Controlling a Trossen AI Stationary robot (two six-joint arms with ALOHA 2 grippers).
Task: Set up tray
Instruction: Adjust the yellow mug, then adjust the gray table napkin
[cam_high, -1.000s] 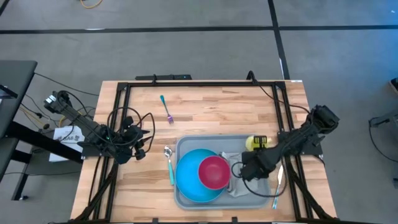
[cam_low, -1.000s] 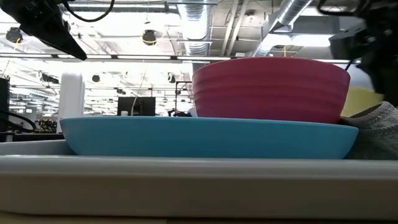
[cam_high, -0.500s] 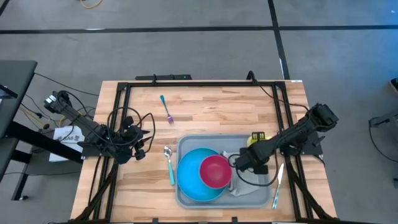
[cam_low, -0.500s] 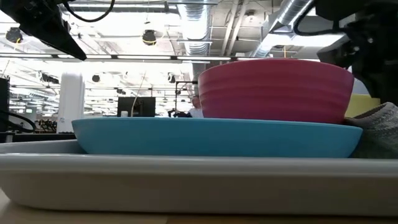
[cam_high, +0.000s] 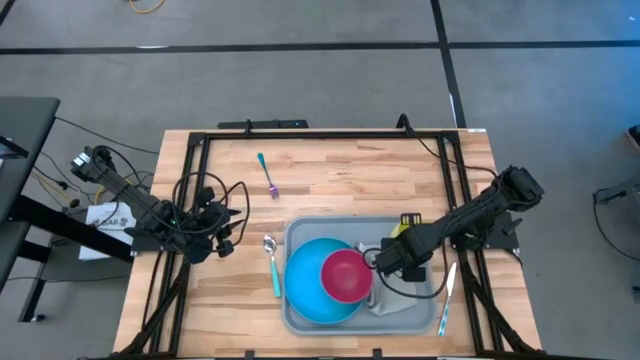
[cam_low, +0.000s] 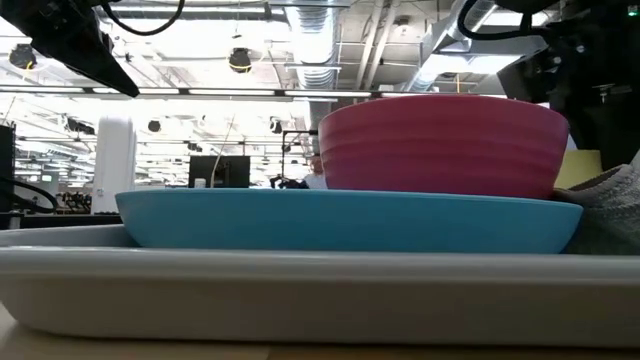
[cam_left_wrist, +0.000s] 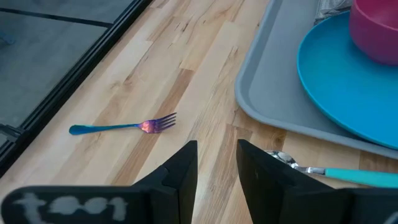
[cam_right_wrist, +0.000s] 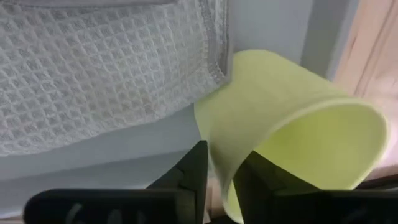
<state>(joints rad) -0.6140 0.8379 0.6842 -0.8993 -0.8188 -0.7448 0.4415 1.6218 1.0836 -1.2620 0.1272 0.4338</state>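
The tray (cam_high: 297, 316) sits at the table's (cam_high: 330, 175) near edge, right of centre, its long axis running left to right. Blue plate (cam_high: 305, 282) and pink bowl (cam_high: 346, 277) fill its left half, a grey napkin (cam_high: 392, 303) lies on its right. The right gripper (cam_high: 384, 262) is low over the tray beside the bowl, its fingers (cam_right_wrist: 194, 167) opening at the wall of a yellow cup (cam_right_wrist: 292, 140) with only a slim gap. Open wood stretches behind the tray, with just a fork (cam_high: 268, 175) there. A spoon (cam_high: 272, 262) lies just off the tray's left rim, a knife (cam_high: 446, 295) off its right. The left gripper (cam_high: 222, 243) waits at the left edge, fingers slightly apart, holding nothing.
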